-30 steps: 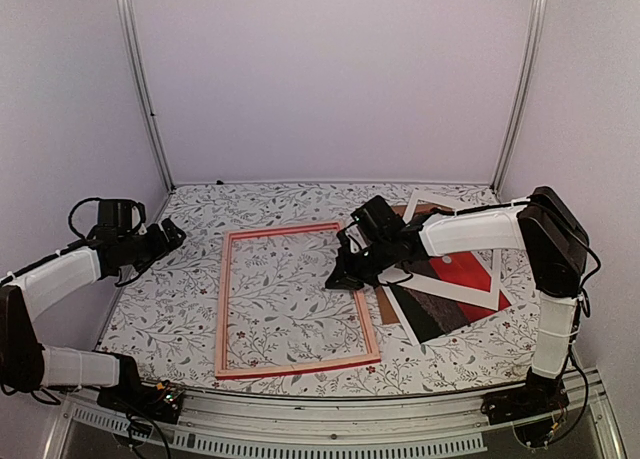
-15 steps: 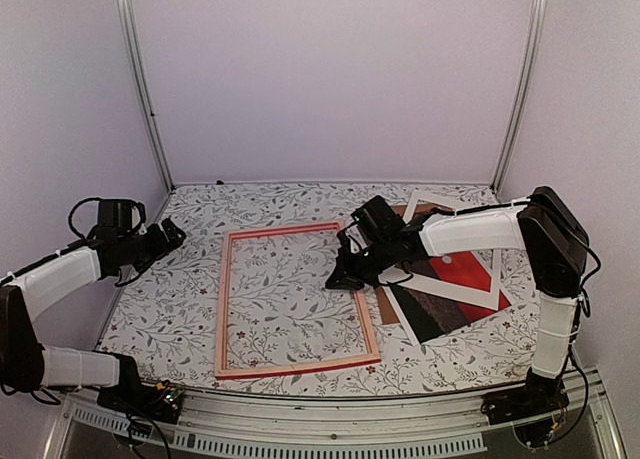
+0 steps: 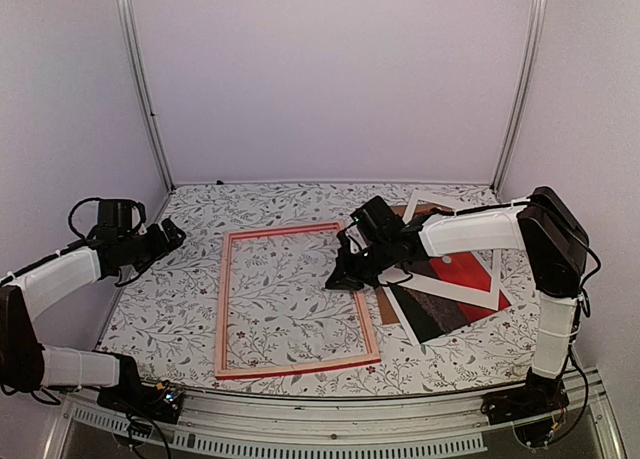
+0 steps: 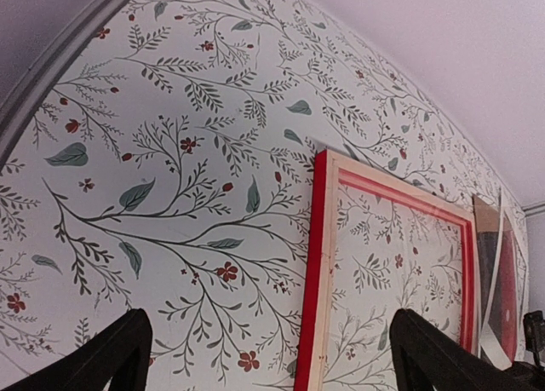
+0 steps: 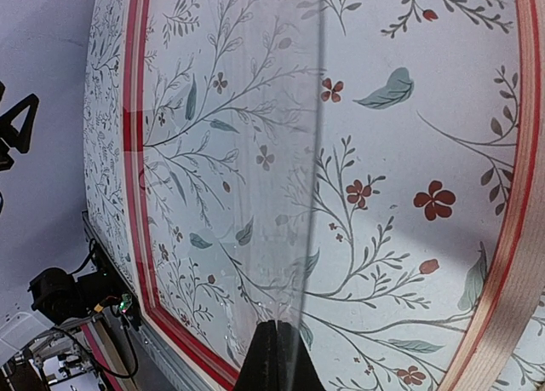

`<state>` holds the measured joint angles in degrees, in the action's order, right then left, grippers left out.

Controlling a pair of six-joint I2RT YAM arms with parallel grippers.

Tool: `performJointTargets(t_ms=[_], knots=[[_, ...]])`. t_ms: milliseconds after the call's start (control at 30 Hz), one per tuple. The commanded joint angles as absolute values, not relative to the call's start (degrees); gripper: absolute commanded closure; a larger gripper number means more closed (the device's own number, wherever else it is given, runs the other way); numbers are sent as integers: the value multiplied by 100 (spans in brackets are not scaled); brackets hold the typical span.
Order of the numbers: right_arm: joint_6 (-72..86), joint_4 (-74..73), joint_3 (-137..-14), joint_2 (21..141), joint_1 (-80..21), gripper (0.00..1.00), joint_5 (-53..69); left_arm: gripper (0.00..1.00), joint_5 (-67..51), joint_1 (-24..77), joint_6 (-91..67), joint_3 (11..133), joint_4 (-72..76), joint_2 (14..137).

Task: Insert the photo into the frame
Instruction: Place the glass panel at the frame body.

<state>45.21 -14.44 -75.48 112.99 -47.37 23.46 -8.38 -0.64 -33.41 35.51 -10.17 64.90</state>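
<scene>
Nothing has changed over the last second: both arms hold the same pose, and the frame, photo and the loose pieces beside it lie exactly where they did. The task is therefore no further along, and the photo is not yet in the frame.

My right gripper is fully closed, its tip down at the frame's right rail, about halfway along it. In the right wrist view the fingers are pinched together, and a thin, glassy line runs straight out from between them. To one side of that line the floral pattern looks slightly hazed. I take this for a clear pane held by its edge above the frame opening, though the top view hardly shows it.

My left gripper is wide open and holds nothing. It hangs over the tabletop near the left edge, well apart from the frame's left rail.

The frame lies flat mid-tabletop with its pale wood back side up. The photo lies face up near the right edge, outside the frame. A white mat border crosses over it, and a brown backing board shows at its left side, just beside the frame's right rail.

My judgement is that the pane has to be settled or released before I can reach for the photo.
</scene>
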Motion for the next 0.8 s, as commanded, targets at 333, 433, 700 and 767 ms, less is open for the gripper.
performJointTargets(t_ms=[333,433,700,767], knots=[[4562,-1426,-7490,11059,-4773,100,2147,0,-817,-18,-3262,3592,-955,6495],[4562,-1431,-7480,11057,-4788,100,2132,0,-826,-17,-3262,3580,-953,6495],[4587,-1437,-7432,11006,-4783,100,2070,0,-827,-18,-3269,3591,-952,6486],[4594,-1433,-7415,10982,-4786,100,2053,0,-836,-16,-3266,3597,-958,6486]])
